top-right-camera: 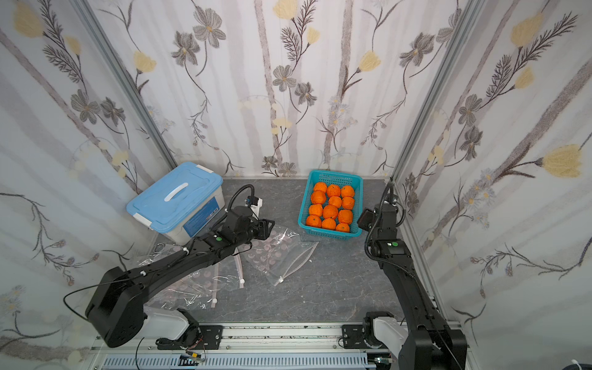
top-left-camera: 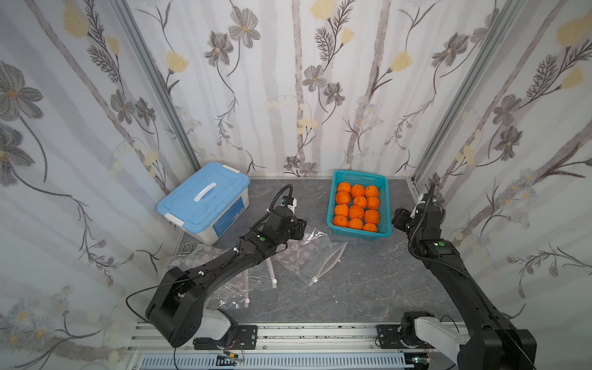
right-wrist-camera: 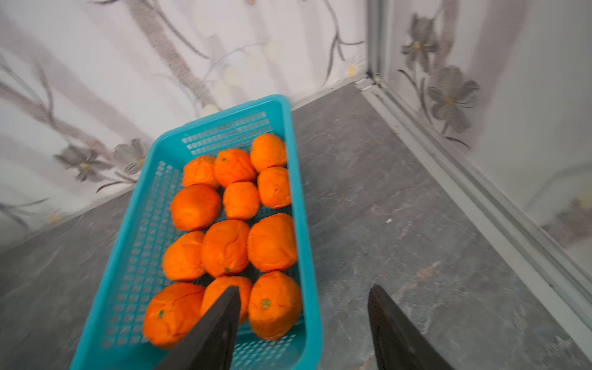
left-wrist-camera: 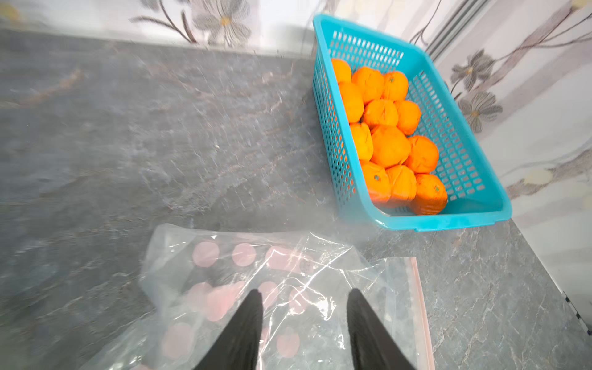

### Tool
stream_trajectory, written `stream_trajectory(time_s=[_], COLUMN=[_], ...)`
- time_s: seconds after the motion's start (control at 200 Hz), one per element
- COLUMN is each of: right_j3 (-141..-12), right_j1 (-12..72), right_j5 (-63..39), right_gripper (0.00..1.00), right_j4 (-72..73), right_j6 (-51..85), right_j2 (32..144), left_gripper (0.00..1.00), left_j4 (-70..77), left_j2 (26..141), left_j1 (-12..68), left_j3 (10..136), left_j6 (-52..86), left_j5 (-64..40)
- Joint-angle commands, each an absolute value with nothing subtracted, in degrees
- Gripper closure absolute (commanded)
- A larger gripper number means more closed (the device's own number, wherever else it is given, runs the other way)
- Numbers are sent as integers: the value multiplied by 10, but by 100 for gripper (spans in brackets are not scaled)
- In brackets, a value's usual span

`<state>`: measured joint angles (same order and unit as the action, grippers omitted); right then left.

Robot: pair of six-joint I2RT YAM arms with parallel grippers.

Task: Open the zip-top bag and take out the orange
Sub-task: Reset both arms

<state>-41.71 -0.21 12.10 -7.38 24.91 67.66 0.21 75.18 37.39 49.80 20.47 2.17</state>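
While both grippers are hanging empty, you are looking at a take-out that seems finished.
Your left gripper [left-wrist-camera: 304, 291] is hovering, jaws partly apart, over the pink-dotted zip-top bag [top-left-camera: 304, 256], which is lying flat at centre with its mouth gaping and no orange inside. Your right gripper [right-wrist-camera: 304, 288] is standing wide above the near end of the teal basket [top-left-camera: 358, 235] at far right, where twelve oranges [right-wrist-camera: 225, 246] are sitting, the task's one presumably among them. Next, I judge, you are only needing to lift both arms clear. Also showing: one blue-lidded storage box [top-left-camera: 205, 198] at far left and three white sliders [top-left-camera: 315, 279], so likely three bags.
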Motion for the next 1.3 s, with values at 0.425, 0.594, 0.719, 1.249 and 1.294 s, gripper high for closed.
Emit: stream_trajectory(time_s=[0.425, 0.594, 0.719, 1.249, 1.294], right_j3=[-243, -271, -294, -413, -418], right_j1=[-185, -186, -178, -84, -84], right_j5=[95, -41, -113, -106, -102], right_gripper=[21, 27, 33, 33, 33], right_j4=[52, 72, 87, 87, 89], right_j6=[376, 353, 323, 251, 245], right_j2=[653, 740, 809, 931, 931], left_gripper=[15, 15, 14, 13, 13], left_j4=[-47, -49, -31, 154, 172], left_j2=[385, 393, 419, 506, 516], left_j1=[336, 318, 284, 81, 55], left_j3=[249, 221, 216, 197, 191], left_j6=[206, 206, 199, 139, 144], left_j5=[388, 384, 358, 224, 206])
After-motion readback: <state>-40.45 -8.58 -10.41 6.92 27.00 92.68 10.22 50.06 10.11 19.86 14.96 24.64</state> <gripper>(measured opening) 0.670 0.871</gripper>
